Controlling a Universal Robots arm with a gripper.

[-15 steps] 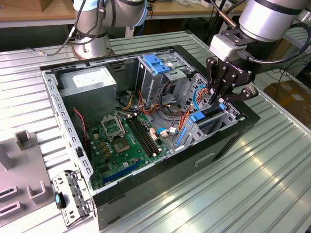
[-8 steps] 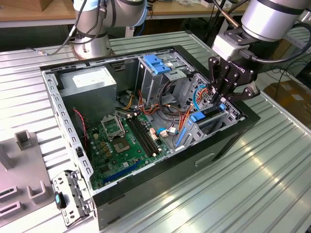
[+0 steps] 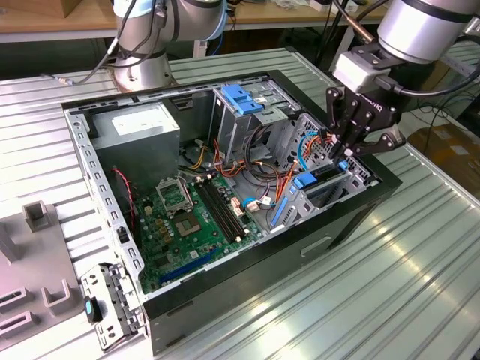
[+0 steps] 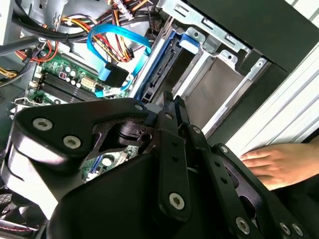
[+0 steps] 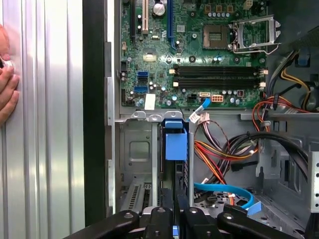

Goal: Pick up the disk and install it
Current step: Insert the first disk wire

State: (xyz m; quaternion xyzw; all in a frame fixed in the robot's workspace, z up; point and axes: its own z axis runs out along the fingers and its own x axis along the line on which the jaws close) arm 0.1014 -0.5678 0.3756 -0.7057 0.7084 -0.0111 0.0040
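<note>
The disk stands on edge in a bay at the front corner of the open computer case, on the exterior view's right. Its blue side rail and blue end tab show in the wrist views. My gripper hangs right above that bay, fingers drawn together, most likely on a thing between them. In both wrist views the gripper points down at the disk's outer edge. Whether the tips touch it I cannot tell.
Inside the case lie the green motherboard, a grey power-supply box, a metal drive cage with a blue handle and loose orange and blue cables. A person's hand rests on the ribbed table beside the case. Grey fixtures sit at the exterior view's left.
</note>
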